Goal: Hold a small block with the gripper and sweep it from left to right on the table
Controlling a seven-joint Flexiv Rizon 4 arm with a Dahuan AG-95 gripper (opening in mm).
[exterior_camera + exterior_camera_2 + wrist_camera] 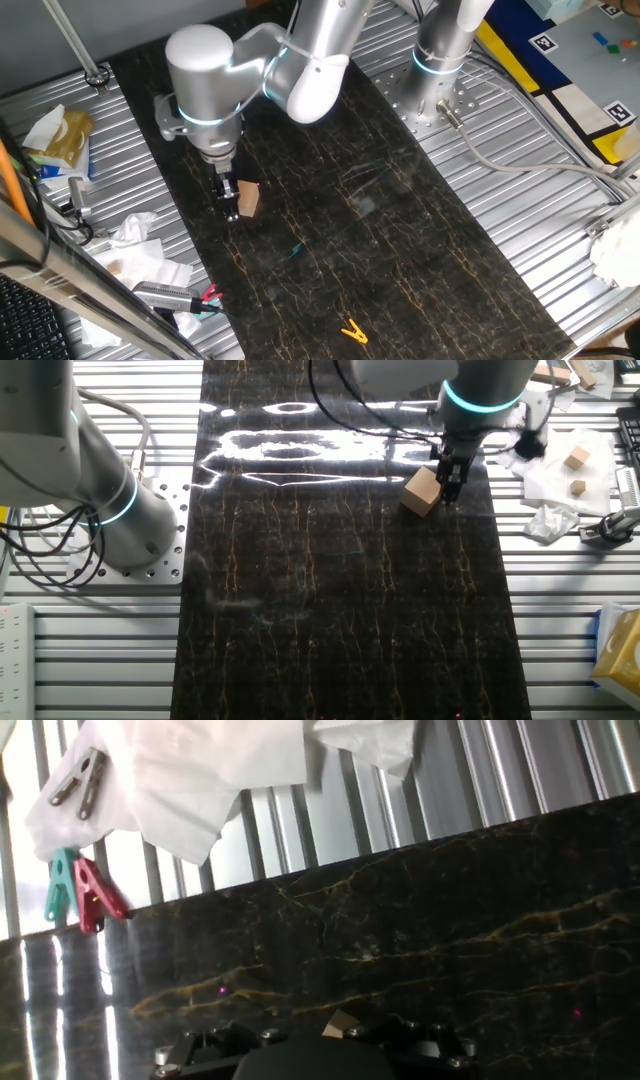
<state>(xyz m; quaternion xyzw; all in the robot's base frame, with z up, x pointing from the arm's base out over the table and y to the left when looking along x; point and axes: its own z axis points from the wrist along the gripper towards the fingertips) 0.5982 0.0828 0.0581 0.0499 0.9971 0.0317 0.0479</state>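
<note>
The gripper (230,205) is a little above the desk (400,260), near its edge on the side where the tissue pile sits, and the block (248,198) is right up against it. From one fixed view the black fingers sit on the left of the cube, touching it, and the block looks a bit rotated relative to the desk edge. From the other fixed view the block (422,491) sits on the black veined desk (330,620) with the gripper (452,485) pressed on its right side, just under the arm's glowing blue ring (478,403). Honestly I can't tell whether the fingers are actually clamped on the block or just sitting alongside it; neither fixed view shows both fingers around it clearly.

The hand view doesn't help much: the gripper body fills the bottom edge, with a small tan corner of the block (340,1022) poking up, and the desk (450,920) runs beyond it to the ribbed metal sheet (520,770).

Other stuff around: a yellow clip (353,331) lies on the desk well away from the block. White tissue (200,770) lies on the ribbed metal, with a teal clip (60,885) and a red clip (96,890) just beside it. A second arm's base (120,510) stands on the metal on the opposite side.
</note>
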